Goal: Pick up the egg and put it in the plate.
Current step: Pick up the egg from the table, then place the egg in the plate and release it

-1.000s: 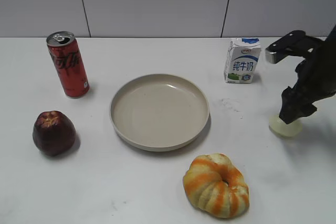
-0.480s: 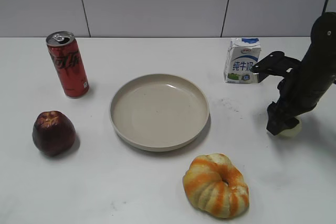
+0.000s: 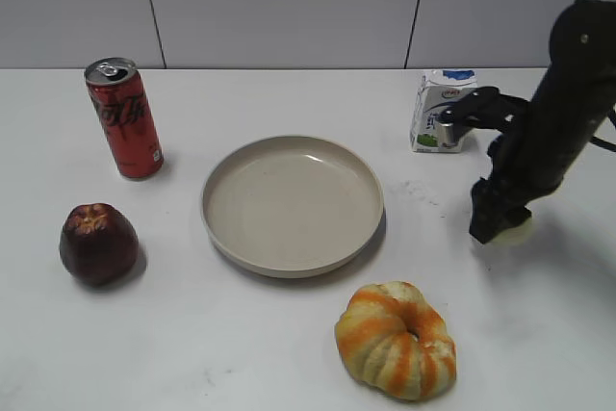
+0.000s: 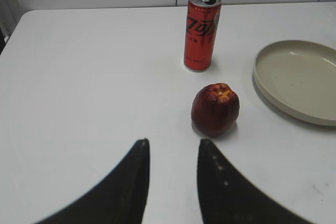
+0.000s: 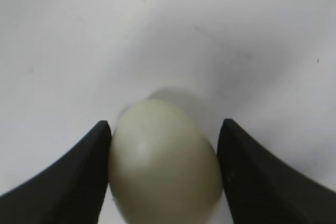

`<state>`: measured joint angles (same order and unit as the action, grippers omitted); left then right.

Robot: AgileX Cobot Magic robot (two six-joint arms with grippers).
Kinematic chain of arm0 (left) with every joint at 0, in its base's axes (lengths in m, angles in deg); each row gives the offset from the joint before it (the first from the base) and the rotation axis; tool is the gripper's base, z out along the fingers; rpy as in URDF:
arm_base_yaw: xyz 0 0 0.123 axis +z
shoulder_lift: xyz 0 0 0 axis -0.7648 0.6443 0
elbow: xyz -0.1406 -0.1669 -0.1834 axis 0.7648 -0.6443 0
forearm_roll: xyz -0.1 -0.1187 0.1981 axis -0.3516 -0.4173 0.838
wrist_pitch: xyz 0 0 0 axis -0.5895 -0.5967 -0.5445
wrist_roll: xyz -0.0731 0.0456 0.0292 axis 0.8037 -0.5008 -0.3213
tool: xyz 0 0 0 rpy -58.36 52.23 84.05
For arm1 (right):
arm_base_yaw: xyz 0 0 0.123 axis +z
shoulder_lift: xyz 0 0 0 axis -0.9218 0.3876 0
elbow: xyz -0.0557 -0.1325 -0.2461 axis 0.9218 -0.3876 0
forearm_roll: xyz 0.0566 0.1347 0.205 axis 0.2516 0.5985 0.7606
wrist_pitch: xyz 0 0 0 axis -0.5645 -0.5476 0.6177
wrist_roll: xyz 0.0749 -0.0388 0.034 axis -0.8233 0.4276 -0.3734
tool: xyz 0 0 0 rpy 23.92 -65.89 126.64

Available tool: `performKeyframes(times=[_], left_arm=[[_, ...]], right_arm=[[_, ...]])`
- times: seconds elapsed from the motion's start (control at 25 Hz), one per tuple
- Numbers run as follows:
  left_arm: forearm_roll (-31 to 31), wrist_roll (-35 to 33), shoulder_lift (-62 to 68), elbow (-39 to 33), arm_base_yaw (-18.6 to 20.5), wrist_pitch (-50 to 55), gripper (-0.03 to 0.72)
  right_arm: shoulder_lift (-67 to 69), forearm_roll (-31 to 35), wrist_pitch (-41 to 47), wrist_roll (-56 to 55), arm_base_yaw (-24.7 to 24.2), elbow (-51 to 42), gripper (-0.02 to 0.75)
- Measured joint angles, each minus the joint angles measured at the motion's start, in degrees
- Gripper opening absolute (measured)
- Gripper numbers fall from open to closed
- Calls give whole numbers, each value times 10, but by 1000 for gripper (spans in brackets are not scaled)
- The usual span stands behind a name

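Note:
The egg (image 3: 519,230), a small pale cream oval, sits between the black fingers of my right gripper (image 3: 496,223) to the right of the plate (image 3: 206,201), just above the white table. In the right wrist view the egg (image 5: 163,166) fills the gap between the right gripper's fingers (image 5: 164,124), which press on both its sides. The plate is a large round beige dish at the table's middle, with nothing in it; it also shows in the left wrist view (image 4: 299,72). My left gripper (image 4: 173,142) is open and holds nothing, and it hovers over bare table near the apple (image 4: 215,109).
A red cola can (image 3: 125,117) stands at the back left. A dark red apple (image 3: 98,243) lies at the left. An orange-striped bread ring (image 3: 397,339) lies in front of the plate. A milk carton (image 3: 438,108) stands behind the right arm.
My right arm has swung left toward the plate and its fingers have closed round the egg, which has shifted slightly left with them. The other things have not moved.

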<state>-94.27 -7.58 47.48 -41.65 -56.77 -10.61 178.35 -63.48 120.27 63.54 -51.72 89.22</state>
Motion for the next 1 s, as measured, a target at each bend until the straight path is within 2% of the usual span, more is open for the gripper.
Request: performKeyframes(times=[0.2,0.44,0.8,0.84,0.92,1.0], left_arm=[[0,0,0,0,0,0,230],[0,0,0,0,0,0,230],[0,0,0,0,0,0,230],[0,0,0,0,0,0,230],[0,0,0,0,0,0,230],[0,0,0,0,0,0,230]], right_arm=[[-2,2,22,1,103,93,454],[17,21,-52,1,193,186,454],[105,94,-99,1,219,197,459],[109,97,-99,-1,219,197,485],[112,98,-101,-11,220,197,596],[113,98,-98,-17,220,198,628]])
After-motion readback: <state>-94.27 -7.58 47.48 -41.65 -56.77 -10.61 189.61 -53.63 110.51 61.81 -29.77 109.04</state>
